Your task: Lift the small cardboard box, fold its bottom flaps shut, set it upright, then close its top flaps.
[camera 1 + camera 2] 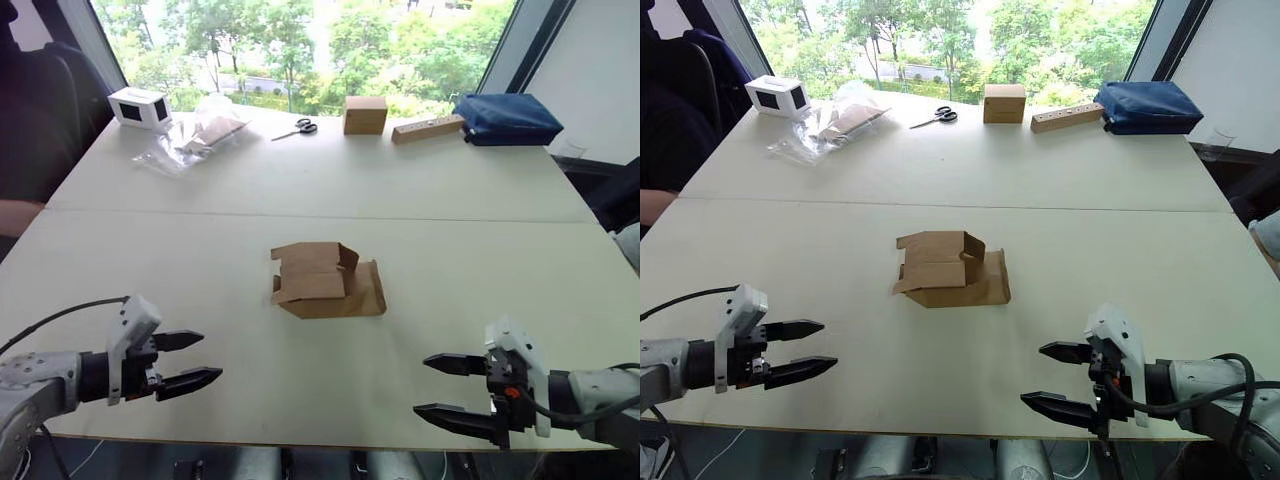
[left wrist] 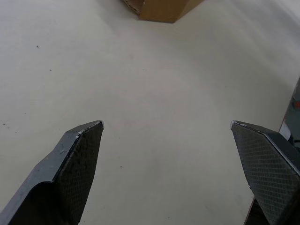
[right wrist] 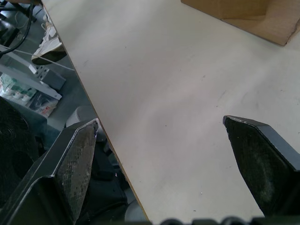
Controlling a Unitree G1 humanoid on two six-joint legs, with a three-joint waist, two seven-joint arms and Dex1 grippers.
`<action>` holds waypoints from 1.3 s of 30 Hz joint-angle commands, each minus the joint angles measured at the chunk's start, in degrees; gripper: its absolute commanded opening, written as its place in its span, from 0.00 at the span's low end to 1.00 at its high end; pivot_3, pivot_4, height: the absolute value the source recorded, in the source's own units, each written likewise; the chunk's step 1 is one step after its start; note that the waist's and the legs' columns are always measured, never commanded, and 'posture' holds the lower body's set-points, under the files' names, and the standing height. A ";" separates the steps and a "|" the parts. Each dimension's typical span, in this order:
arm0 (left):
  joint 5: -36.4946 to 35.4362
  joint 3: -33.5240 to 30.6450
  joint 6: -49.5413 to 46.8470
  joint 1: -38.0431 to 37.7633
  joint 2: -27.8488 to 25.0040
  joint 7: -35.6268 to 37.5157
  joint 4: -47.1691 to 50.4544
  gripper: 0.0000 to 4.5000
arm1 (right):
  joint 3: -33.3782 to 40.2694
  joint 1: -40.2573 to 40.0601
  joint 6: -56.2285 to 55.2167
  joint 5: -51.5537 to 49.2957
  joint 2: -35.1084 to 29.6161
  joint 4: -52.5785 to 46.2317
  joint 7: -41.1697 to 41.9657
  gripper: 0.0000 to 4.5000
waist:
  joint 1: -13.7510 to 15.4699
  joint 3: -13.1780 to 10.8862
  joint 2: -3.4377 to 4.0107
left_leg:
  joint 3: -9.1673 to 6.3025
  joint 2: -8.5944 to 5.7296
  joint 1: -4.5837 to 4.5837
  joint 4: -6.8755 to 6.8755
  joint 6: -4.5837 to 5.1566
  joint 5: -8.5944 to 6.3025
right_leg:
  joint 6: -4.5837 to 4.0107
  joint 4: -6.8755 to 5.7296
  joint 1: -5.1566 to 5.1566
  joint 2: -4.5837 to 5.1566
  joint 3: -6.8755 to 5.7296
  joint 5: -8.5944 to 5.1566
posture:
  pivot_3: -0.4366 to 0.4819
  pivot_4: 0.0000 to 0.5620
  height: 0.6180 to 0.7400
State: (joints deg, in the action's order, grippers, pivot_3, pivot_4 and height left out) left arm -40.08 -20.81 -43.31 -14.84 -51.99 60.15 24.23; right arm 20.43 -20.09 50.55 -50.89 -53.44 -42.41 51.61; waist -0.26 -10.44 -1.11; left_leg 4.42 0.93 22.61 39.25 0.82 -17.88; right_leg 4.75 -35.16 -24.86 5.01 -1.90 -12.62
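Note:
The small cardboard box [image 1: 325,282] lies on its side in the middle of the pale table [image 1: 300,180], brown, with its flaps hanging loose and one flap spread flat toward the right. A corner of it appears in the left wrist view [image 2: 159,8] and in the right wrist view [image 3: 248,16]. My left gripper [image 1: 198,360] hovers near the table's front left, open and empty, well short of the box. My right gripper [image 1: 432,386] hovers at the front right, open and empty, also apart from the box.
Along the far side stand a white box with dark panels [image 1: 139,107], a clear plastic bag [image 1: 195,133], scissors [image 1: 296,128], a cube-shaped brown box [image 1: 365,114], a wooden block [image 1: 428,128] and a blue bag [image 1: 505,118]. The table's front edge [image 3: 101,136] runs below my right gripper.

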 commanded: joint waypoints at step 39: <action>-15.68 3.26 -24.91 35.08 1.72 -4.41 -17.53 0.99 | 4.05 17.45 2.03 -7.95 2.21 -0.14 -15.52 1.00 | 0.97 0.02 -0.06 | -0.01 -0.02 -0.24 0.06 0.01 0.01 | 0.06 -0.07 0.29 -0.05 0.01 0.03 | 0.48 0.27 1.00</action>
State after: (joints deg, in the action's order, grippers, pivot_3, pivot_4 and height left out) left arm -51.60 -16.97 -65.03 18.22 -50.98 55.96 7.34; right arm 22.71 -4.19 52.48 -55.32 -51.71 -41.15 37.41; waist 0.72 -10.42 -1.16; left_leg 4.41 0.91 22.37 39.31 0.83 -17.87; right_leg 4.96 -35.24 -24.57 4.96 -1.89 -12.50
